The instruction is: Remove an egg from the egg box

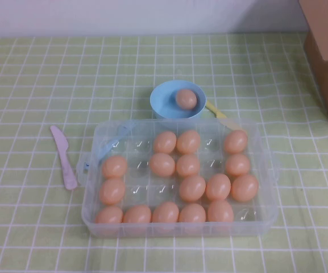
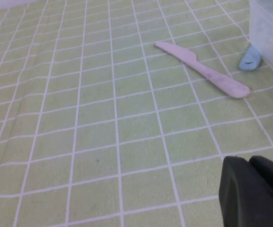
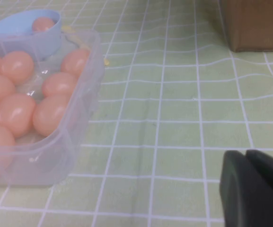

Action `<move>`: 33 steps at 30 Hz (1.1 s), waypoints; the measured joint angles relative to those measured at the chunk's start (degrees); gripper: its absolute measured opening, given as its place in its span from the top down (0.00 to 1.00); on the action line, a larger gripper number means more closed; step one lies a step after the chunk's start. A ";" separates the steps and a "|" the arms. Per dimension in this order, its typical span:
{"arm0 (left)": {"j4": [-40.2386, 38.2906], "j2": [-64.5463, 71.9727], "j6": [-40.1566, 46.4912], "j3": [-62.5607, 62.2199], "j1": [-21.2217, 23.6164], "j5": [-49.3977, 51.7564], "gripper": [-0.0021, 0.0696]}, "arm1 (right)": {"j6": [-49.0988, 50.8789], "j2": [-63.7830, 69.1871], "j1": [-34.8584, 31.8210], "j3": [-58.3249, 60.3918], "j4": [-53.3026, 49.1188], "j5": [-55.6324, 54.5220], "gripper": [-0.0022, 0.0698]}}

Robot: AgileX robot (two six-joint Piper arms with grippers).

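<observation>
Both pincers point(image 2: 254, 189) point(image 3: 254, 189) seemingly parked; egg point(image 1: 186, 98) in bowl point(image 1: 161, 102).

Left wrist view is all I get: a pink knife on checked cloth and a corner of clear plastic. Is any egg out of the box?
Observer: Yes, one egg sits in a blue bowl just behind the egg box.
Operator: Where is the right gripper?
Observer: The right gripper hovers over the cloth, right of the egg box.
Operator: And the left gripper?
Observer: The left gripper, near your knife, is outside the high view; so is the right.
</observation>
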 joint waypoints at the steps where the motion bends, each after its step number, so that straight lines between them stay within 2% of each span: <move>1: 0.00 0.00 0.00 0.00 0.00 0.00 0.98 | 0.00 0.00 0.00 0.00 0.00 0.00 0.99; 9: 0.00 0.00 0.00 0.00 0.00 0.00 0.98 | 0.00 0.00 0.00 0.00 9.13 -0.20 0.99; 16: 0.00 0.00 0.00 0.00 0.00 0.00 0.98 | 0.00 0.00 0.00 0.00 40.49 -3.40 0.99; 20: 0.00 0.00 0.00 0.00 0.00 0.00 0.98 | 0.00 0.00 0.00 0.00 52.18 -5.63 0.99; 33: 0.00 0.00 0.00 0.00 0.00 0.00 0.98 | -1.41 0.00 0.00 0.00 55.85 -7.52 0.99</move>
